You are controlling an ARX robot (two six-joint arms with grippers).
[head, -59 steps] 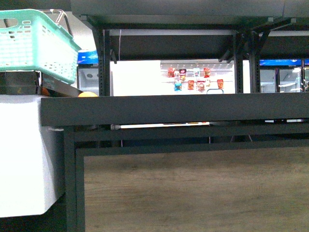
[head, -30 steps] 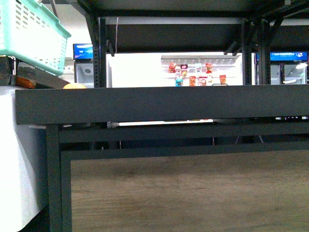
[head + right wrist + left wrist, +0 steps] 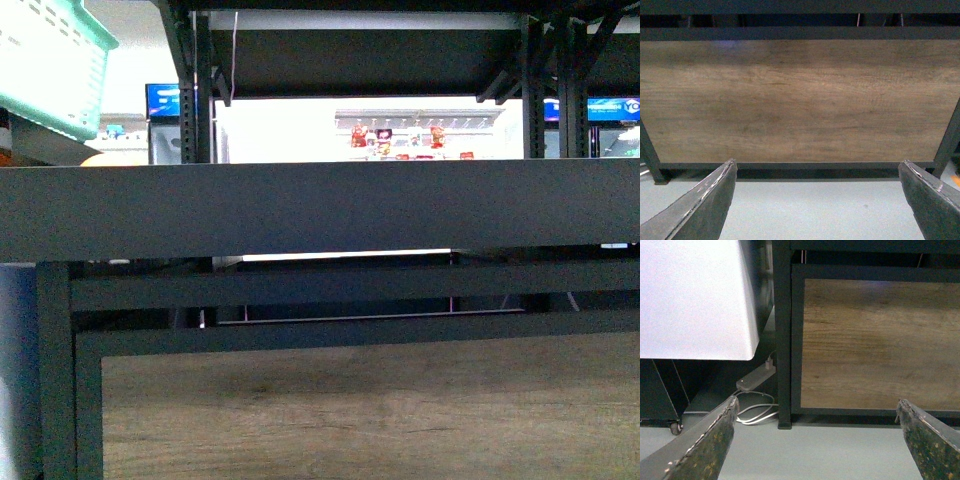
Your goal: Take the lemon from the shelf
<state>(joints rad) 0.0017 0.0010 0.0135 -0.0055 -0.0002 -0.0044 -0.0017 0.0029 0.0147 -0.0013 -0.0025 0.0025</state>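
The shelf (image 3: pixel 320 210) fills the front view as a black metal rack, with one dark deck rim running edge to edge at mid height and perforated uprights (image 3: pixel 203 90) behind it. Only a yellow-orange sliver of a round fruit, seemingly the lemon (image 3: pixel 105 158), peeks over the rim at the far left. Neither arm shows in the front view. My left gripper (image 3: pixel 816 401) hangs open low over the floor by the rack's corner leg (image 3: pixel 783 340). My right gripper (image 3: pixel 817 163) is open too, facing the wood panel (image 3: pixel 800 100), with nothing between its fingers.
A teal plastic basket (image 3: pixel 45 70) sits high at the left on a dark shelf (image 3: pixel 690 295). A power strip with white cables (image 3: pixel 755 382) lies on the grey floor beside the rack leg. A wood panel (image 3: pixel 370 410) closes the rack's lower front. Lit store displays (image 3: pixel 400 135) show behind.
The front view has closed in on the shelf and shifted right: the deck rim looks bigger, while the basket and the yellow-orange fruit have slid toward the left edge.
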